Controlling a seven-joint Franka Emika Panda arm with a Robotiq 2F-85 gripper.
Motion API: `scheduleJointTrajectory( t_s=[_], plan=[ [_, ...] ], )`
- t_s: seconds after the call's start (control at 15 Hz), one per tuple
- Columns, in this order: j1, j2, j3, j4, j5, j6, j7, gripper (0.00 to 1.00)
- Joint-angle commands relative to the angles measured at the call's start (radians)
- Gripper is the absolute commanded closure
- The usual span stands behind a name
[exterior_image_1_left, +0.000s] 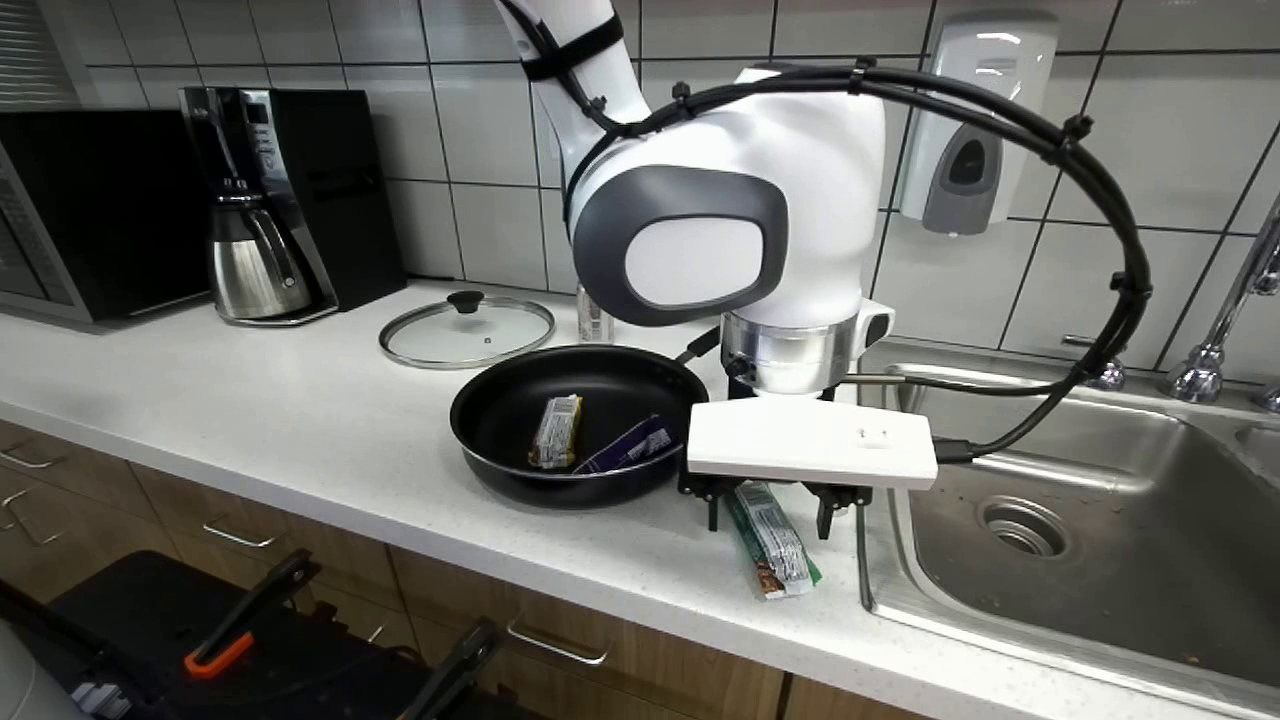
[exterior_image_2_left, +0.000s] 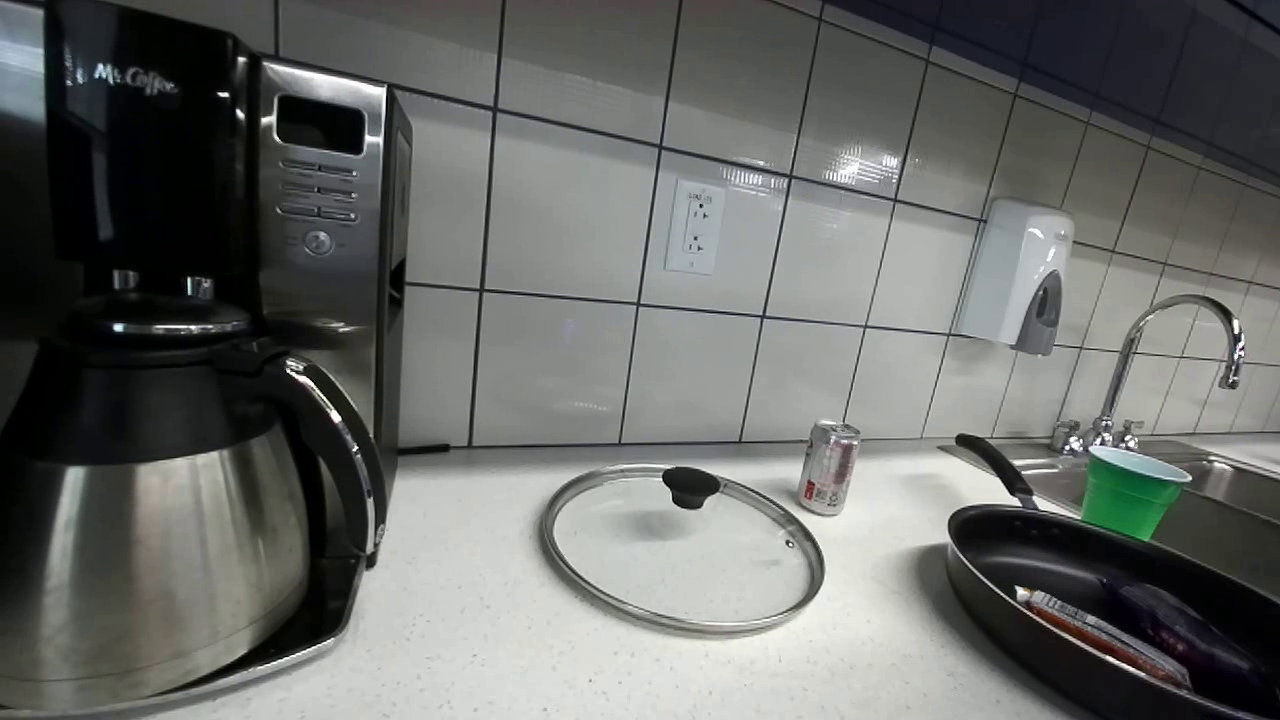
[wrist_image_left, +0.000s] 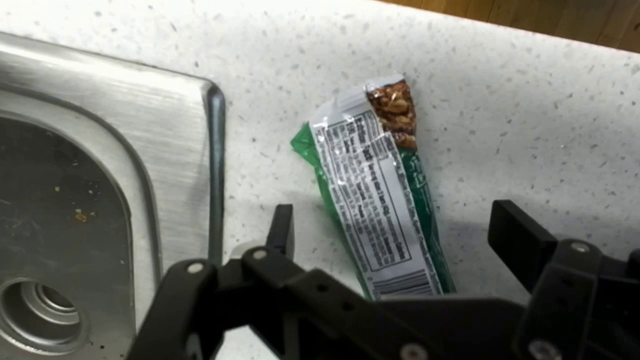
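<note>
Green-and-white snack-bar packet (wrist_image_left: 375, 200), barcode side up, flat on the counter (wrist_image_left: 505, 120) near the sink (wrist_image_left: 175, 115)

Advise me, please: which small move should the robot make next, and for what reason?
Probably ease the hand down a little: in the wrist view its spread fingers appear on either side of the green-edged wrapper, with a gap on each side, and they seem to hang above the counter.
</note>
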Motion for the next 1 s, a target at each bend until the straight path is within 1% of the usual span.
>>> scheduleJointTrajectory(
  t_s=[0.0,0.87,0.93],
  plan=[
    [-0.043,0.039,0.032,0.034,0.050,0.010,-0.056,0.00],
    [-0.050,0.030,0.037,0.045,0.056,0.010,-0.078,0.00],
    [-0.047,0.029,0.035,0.044,0.054,0.014,-0.074,0.25]
  ],
)
